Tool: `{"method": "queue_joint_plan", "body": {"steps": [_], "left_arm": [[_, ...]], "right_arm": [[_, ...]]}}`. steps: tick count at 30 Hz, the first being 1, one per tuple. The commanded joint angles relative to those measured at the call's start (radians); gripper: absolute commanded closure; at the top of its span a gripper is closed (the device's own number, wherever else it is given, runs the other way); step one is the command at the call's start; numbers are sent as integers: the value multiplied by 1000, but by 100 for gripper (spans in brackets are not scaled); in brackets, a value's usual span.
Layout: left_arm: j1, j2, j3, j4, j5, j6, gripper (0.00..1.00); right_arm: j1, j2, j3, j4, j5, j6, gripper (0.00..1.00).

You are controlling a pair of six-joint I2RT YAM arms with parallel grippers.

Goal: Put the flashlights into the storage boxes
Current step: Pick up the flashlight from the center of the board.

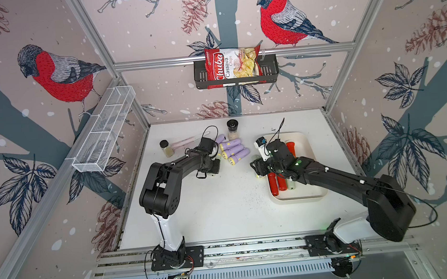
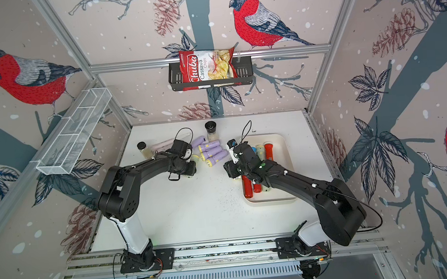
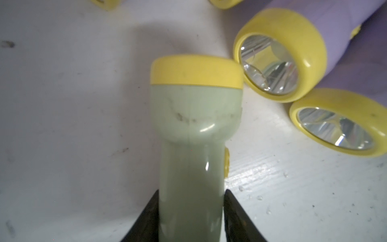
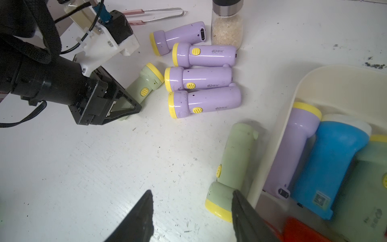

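Left gripper (image 3: 191, 191) closed on the body of a pale green flashlight (image 3: 194, 117), one finger on each side. The flashlight lies on the white surface (image 3: 62, 125), yellow head pointing away from the gripper. That head is just beside the yellow heads of the lilac flashlights (image 4: 201, 78), four in a loose row on the surface, the nearest almost touching it. Clear jar (image 4: 227, 31) with a black lid stands just beside the row's tail ends; pink-handled tongs (image 4: 159, 12) and a second jar (image 1: 165, 147) are farther left, by the left arm. Right gripper (image 4: 192, 191) has its jaws apart and holds nothing, well above the surface. One of its fingers overlaps the head of a second green flashlight (image 4: 236, 159), which lies outside the tray (image 4: 280, 142), just beside its outer wall. Inside the tray, side by side: a lilac flashlight (image 4: 293, 146), blue flashlight (image 4: 330, 161), another green flashlight (image 4: 368, 188), red flashlights (image 1: 274, 188). The right arm covers part of them in both top views.
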Motion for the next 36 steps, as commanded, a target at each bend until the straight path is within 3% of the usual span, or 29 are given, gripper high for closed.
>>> {"method": "queue_joint_plan", "body": {"steps": [1,7,13,18,23,31,36], "left_arm": [[-5,-12,-8,-23,-4,2,62],[-7,-67,-40,-7,20,-14,71],[-30,-232,-121,80,63,-25,72],[-96,-387,-252,262,129,-23,72],[-108,-528,-425,488,214,-128,72],[-120,-657,-684,851,292,-311,72],[-126,-689,-757,955,295,-348,72]], "right_arm": [[0,-12,-7,28,12,-6,40],[0,-42,-24,51,11,4,40],[0,-115,-91,176,-38,72,40],[6,-110,-136,306,-114,167,40],[48,-103,-141,387,-129,224,40],[98,-63,-152,494,-122,328,40],[121,-30,-147,542,-139,406,39]]}}
